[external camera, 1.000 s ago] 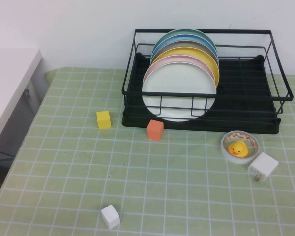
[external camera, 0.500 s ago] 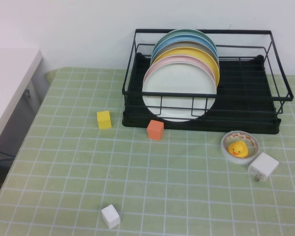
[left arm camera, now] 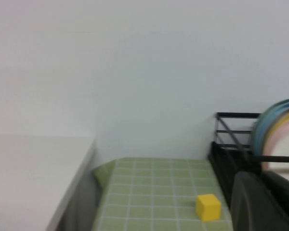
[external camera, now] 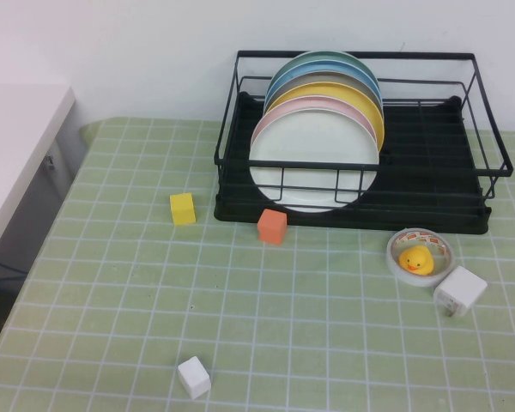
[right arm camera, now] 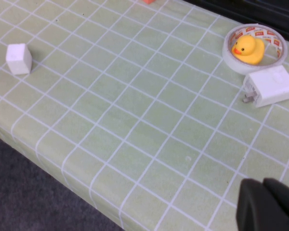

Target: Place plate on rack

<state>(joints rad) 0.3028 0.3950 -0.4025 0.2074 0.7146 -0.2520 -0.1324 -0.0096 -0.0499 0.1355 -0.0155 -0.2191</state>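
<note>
The pale mint-white plate (external camera: 313,159) stands upright at the front of a row of plates in the black wire rack (external camera: 429,199); pink, yellow, grey and blue plates stand behind it. Neither gripper shows in the high view. My left gripper (left arm camera: 263,182) is shut and empty, raised beside the rack's left end (left arm camera: 229,143), with plate edges (left arm camera: 281,122) showing past it. My right gripper (right arm camera: 263,186) is shut and empty, above the near right part of the table, far from the rack.
A yellow cube (external camera: 182,209) and an orange cube (external camera: 272,226) lie before the rack. A white cube (external camera: 193,378) lies near the front edge. A tape roll holding a toy duck (external camera: 418,256) and a white charger (external camera: 459,290) lie right. A white counter (external camera: 17,146) stands left.
</note>
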